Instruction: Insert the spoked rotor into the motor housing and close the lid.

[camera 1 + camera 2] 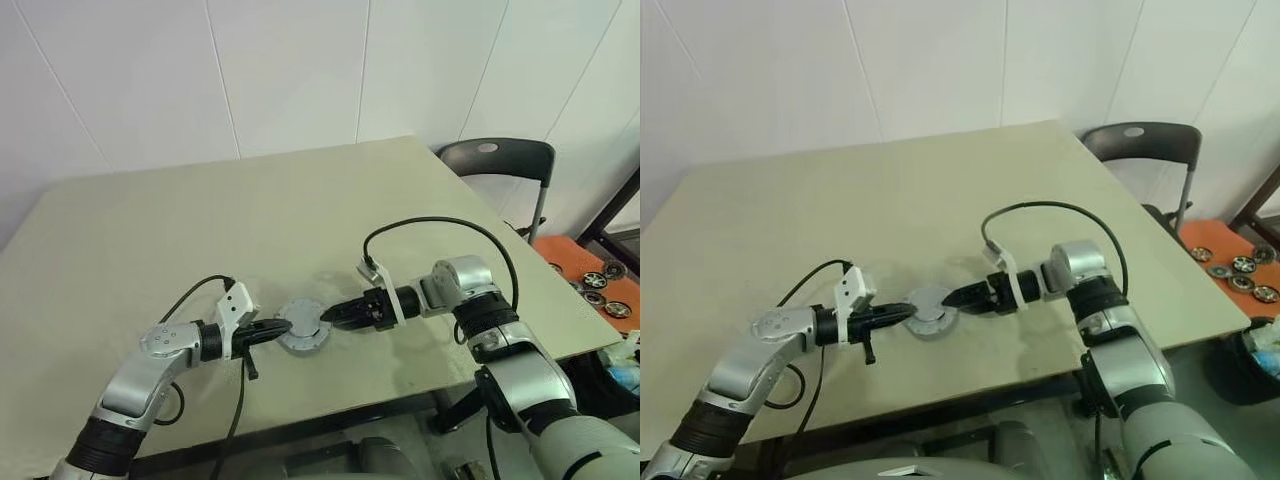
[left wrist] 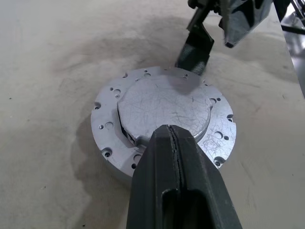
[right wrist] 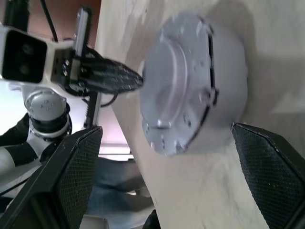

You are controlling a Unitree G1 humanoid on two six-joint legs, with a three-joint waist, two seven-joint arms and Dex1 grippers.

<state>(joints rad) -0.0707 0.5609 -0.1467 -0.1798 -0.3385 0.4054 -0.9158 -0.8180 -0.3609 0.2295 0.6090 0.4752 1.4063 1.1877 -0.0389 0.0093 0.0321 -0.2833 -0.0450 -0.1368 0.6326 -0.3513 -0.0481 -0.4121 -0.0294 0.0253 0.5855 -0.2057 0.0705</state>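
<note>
Table point(image 1: 200, 230): large pale beige top, taking up most of the head views and carrying the whole assembly near its front edge.

Chair point(image 1: 500, 165): dark, standing past the table's far right corner.

Orange mat point(image 1: 590, 270): lying on the floor to the right, holding several small wheel-like parts; too small to identify further.

Motor housing point(image 3: 228, 86): short round silvery cup, sitting on the table between the two grippers. Its windings are not showing, since the top is covered.

Lid point(image 2: 164, 112): flat grey disc with a raised central plate and small holes round the rim, lying on top of the housing. In the right wrist view a dark seam is showing between lid and housing, so whether it is seated fully cannot be told.

Spoked rotor: judged to be inside the covered housing already, though this cannot be confirmed.

Left gripper point(image 1: 280, 328): fingers pressed together, holding nothing, tip resting at the near edge of the lid.

Right gripper point(image 1: 328, 316): fingers spread wide, straddling the housing from the opposite side, gripping nothing.

Progress: insertion appears done and the lid is on; what seems left is pressing or aligning the lid home.

Markings: no brand, label or legible writing is showing on any part.
</note>
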